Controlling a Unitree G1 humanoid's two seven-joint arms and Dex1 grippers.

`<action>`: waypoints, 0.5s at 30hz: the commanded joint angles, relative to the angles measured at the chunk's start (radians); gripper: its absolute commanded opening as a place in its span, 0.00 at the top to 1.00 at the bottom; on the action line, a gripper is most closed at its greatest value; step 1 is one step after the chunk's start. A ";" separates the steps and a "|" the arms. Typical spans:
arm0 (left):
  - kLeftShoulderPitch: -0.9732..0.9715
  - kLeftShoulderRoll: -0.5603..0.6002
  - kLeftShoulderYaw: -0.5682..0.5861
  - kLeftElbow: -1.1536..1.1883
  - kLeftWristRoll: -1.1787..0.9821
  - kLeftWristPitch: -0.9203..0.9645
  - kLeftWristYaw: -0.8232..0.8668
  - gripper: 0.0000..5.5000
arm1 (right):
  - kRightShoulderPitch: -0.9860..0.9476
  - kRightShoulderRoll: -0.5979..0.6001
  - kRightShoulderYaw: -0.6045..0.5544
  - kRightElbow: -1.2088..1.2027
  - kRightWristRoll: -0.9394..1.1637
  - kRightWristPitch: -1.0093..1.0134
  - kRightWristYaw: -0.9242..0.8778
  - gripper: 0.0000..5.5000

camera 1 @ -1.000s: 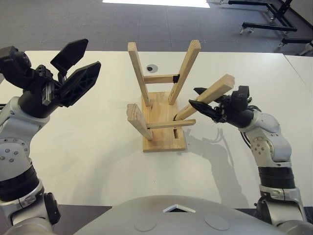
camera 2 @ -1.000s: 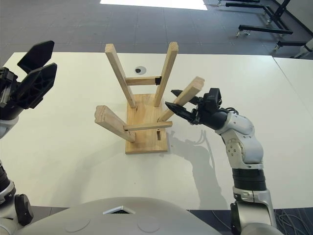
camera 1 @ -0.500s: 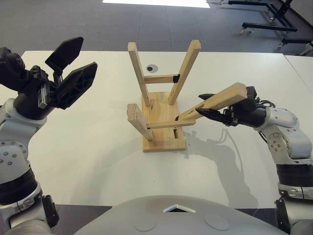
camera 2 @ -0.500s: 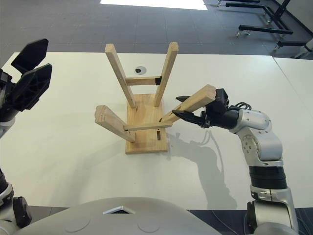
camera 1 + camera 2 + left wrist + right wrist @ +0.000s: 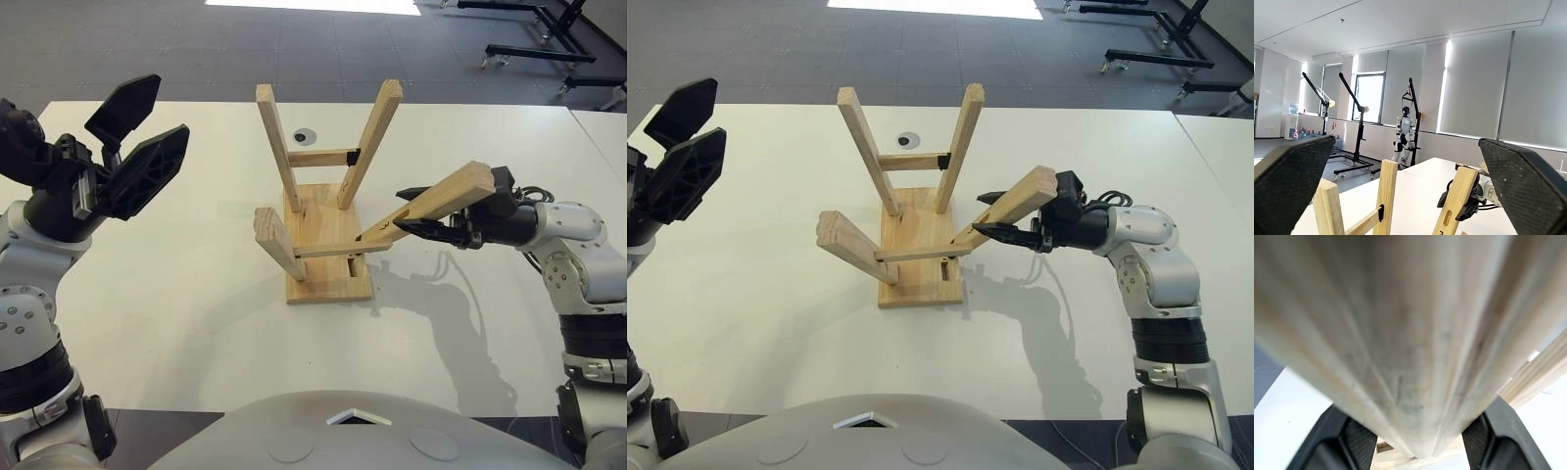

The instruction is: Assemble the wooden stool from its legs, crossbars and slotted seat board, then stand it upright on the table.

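The right arm has swung outward, tipping its leg (image 5: 446, 194) flatter. The right jaws clamp that near-right leg, which leans out from the seat board (image 5: 328, 282). The stool (image 5: 279, 147) lies inverted mid-counter (image 5: 196, 294), its other legs and crossbars (image 5: 318, 157) in place. The left jaws gape wide, empty, raised at the left. Squaring this leg and flipping the stool upright seem to be what's left.

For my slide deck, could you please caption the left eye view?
Upturned pale wooden stool on white table: black right gripper clamps its leaning leg, black left gripper hovers open.
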 commanded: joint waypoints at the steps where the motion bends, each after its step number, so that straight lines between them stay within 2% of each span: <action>1: 0.018 0.031 0.024 -0.006 -0.001 -0.007 -0.015 0.02 | 0.071 0.022 0.000 0.013 -0.029 -0.044 -0.008 0.63; 15: 0.047 0.060 0.060 0.053 0.004 -0.005 -0.072 0.02 | 0.033 0.053 -0.001 -0.077 0.023 -0.090 0.004 0.63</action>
